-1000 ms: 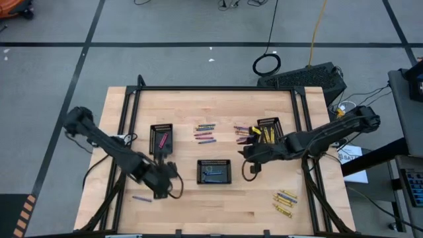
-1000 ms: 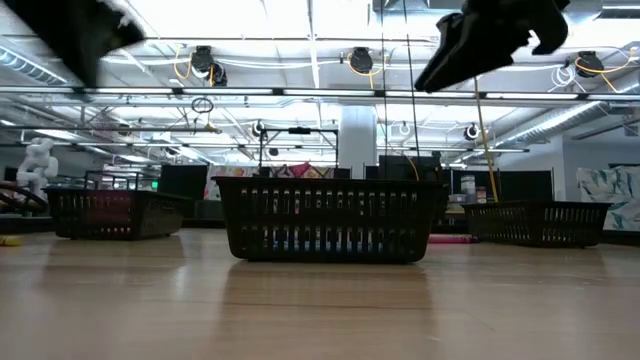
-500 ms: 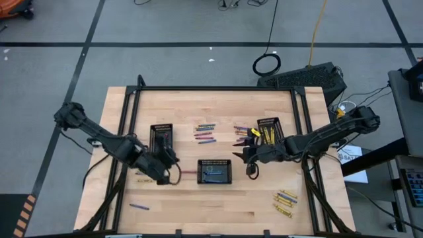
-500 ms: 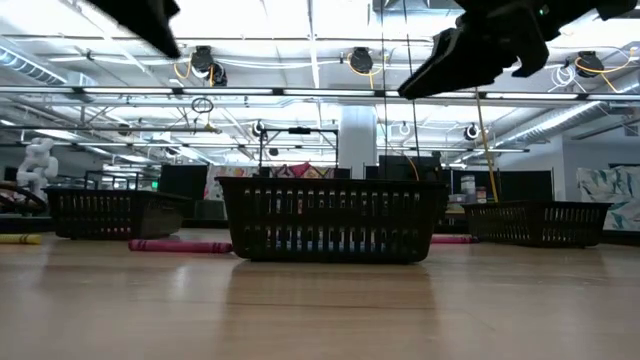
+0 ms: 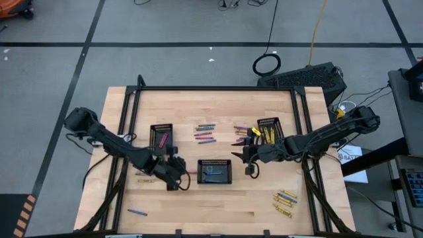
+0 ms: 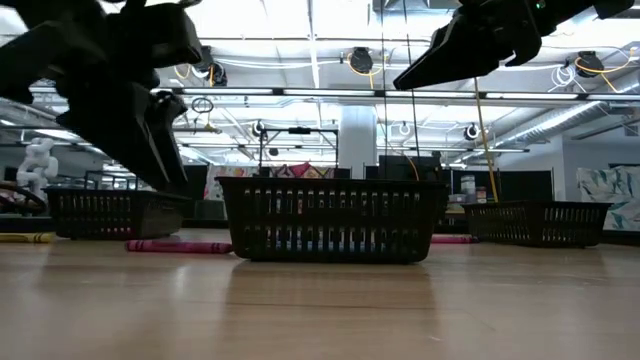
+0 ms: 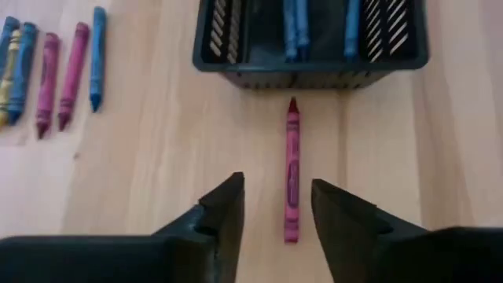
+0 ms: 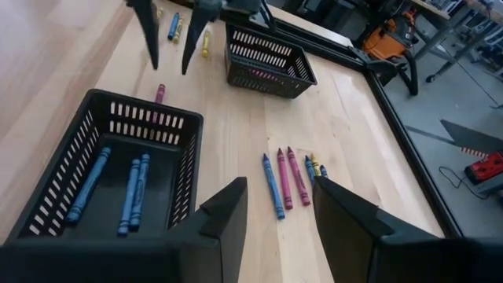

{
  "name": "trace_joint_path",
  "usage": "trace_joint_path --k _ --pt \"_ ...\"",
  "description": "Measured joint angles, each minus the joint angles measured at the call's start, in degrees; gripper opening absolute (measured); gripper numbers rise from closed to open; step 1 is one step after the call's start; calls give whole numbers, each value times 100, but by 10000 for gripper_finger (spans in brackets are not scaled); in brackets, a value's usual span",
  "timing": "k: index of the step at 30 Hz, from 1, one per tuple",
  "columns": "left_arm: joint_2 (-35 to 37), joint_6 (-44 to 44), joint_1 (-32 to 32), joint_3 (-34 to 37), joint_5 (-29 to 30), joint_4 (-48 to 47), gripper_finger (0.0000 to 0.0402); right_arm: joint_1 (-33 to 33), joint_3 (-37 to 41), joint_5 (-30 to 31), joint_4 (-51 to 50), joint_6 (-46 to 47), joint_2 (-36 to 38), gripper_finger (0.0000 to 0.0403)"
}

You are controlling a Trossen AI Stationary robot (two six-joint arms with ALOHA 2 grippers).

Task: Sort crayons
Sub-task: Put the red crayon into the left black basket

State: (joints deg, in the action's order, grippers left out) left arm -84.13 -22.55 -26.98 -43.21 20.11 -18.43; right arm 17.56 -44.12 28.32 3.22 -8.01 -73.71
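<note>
High view, from the left: a lone crayon (image 5: 137,212) lies near the table's (image 5: 218,99) near-left corner, well apart from everything, not yet sorted. Farther in stands the left tray (image 5: 161,137) with pink sticks in it, so it looks to be the pink bin.

Just near of it, the left gripper (image 5: 174,180) hangs low over the wood. Its wrist view shows the claw spread, pinching nothing. A pink crayon (image 7: 291,169) lies flat on the table in line with the gap, touching neither finger, its tip pointing at the wall of the middle tray (image 7: 310,72). That tray holds only blue sticks, so the pink one probably doesn't belong there. It rests outside, just left of it, and I judge it is due for the left tray. The low view agrees: it lies on the wood between those two trays.

Beyond the middle tray, two loose groups of mixed crayons (image 5: 205,133) wait in rows at the far middle, laid side by side, likely so each can be picked singly.

Right of the middle tray, the right gripper (image 5: 245,157) hovers with its claw spread and empty, looking across the blue tray towards the left arm. It seems to be waiting. Beside it the right tray (image 5: 268,129) carries yellow sticks, and more yellow crayons (image 5: 284,201) lie loose at the near right.
</note>
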Motion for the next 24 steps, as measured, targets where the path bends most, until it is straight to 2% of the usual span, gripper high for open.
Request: trace_joint_path --k 3,10,18,24 --pt "2 87 -6 428 -29 790 162 0 0 -2 3 2 -2 130" --pt "-3 90 -15 1059 -380 1485 138 0 0 -2 1 87 0 130" --pt "-414 644 -68 1136 -647 1821 112 0 0 -2 48 125 0 130" --pt "-692 495 -101 1103 -517 1896 104 0 0 2 77 158 -2 130"
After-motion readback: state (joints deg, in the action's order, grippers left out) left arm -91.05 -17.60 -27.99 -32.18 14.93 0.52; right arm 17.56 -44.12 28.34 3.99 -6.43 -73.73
